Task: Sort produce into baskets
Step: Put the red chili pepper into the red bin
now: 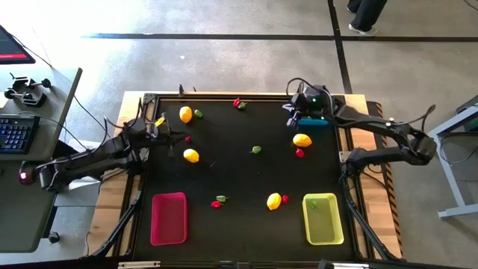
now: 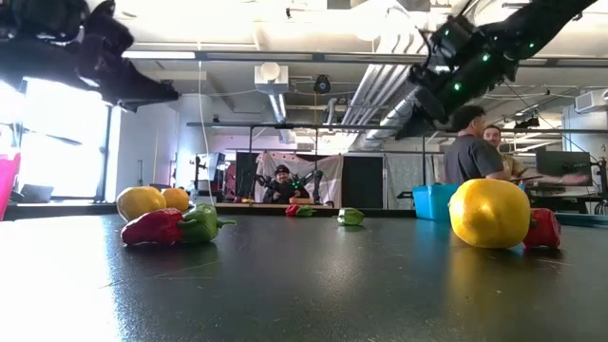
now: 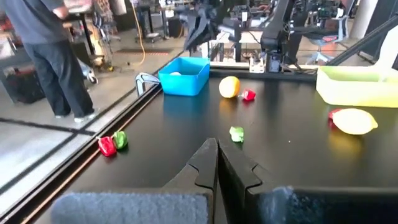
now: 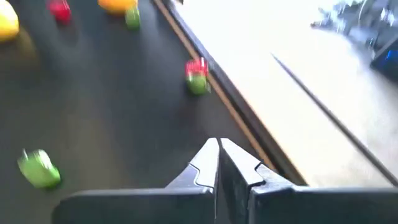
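Both our left gripper (image 3: 216, 163) and right gripper (image 4: 219, 163) sit clenched, empty; the lemon (image 1: 192, 155) looks light, stiff, slippery, best pinched across its middle.

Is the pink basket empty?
Yes, empty. From above, the pink basket shows only its bare pink floor, while the yellow-green basket already holds one green piece.
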Controlling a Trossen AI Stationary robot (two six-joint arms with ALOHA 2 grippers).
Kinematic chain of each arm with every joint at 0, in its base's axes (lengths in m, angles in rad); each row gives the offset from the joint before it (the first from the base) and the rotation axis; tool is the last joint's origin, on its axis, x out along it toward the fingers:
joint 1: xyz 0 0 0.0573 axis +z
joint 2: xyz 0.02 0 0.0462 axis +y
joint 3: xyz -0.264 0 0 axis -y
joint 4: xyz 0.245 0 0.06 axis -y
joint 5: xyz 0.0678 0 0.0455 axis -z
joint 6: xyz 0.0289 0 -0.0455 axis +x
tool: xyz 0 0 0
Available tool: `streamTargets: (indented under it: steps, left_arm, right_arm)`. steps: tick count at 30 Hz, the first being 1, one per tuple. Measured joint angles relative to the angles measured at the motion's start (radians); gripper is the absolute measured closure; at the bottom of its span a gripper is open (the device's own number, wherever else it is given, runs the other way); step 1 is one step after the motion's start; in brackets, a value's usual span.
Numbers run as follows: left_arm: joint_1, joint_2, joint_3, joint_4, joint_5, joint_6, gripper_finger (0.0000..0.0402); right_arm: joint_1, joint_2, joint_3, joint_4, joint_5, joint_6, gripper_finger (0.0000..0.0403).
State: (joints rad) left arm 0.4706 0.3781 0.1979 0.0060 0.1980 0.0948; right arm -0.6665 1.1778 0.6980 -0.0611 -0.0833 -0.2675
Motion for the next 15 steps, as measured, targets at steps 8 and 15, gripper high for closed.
streamTargets:
  steps: [8, 15]
  left_arm:
    - [0.0, 0.27, 0.212, -0.075, -0.055, -0.011, 0.0401]
    - [0.0, 0.498, 0.493, -0.445, -0.023, 0.049, 0.0401]
  right_arm:
    - [0.05, 0.02, 0.0, 0.193, -0.004, 0.025, 0.0401]
    - [0.08, 0.102, 0.0, 0.29, -0.056, 0.016, 0.0402]
